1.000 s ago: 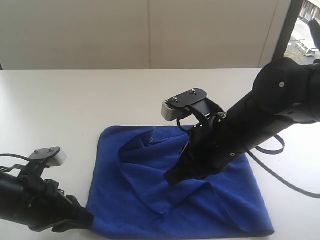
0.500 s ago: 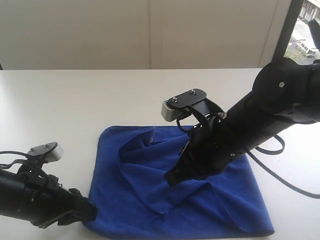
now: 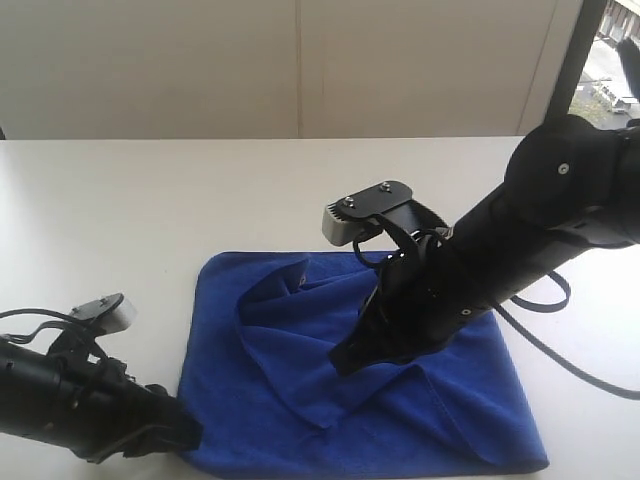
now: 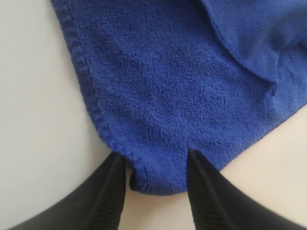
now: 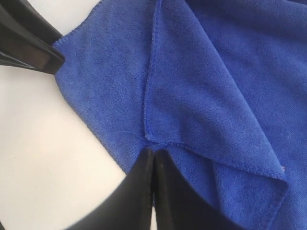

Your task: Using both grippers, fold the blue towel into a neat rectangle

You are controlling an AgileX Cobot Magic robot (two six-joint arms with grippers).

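Note:
The blue towel (image 3: 280, 400) lies on the white table, with one part folded over and rumpled towards the middle. My left gripper (image 3: 185, 432) is low at the towel's near left corner. In the left wrist view its fingers (image 4: 115, 182) stand apart on either side of that corner (image 4: 158, 179), so the left gripper (image 4: 156, 158) is open. My right gripper (image 3: 340, 360) reaches in over the middle of the towel. In the right wrist view it (image 5: 154, 152) is shut, its tips empty above the stitched edge of the folded layer (image 5: 206, 96).
The white table (image 3: 150, 200) runs back to a pale wall. A black cable (image 3: 560, 350) loops on the table right of the towel. A dark window frame (image 3: 570, 60) stands at the far right. The left gripper's finger (image 5: 29, 48) shows at a towel corner in the right wrist view.
My left gripper has barely moved and has opened a little at the towel's near left corner. The right arm and the fold beneath it have not moved.

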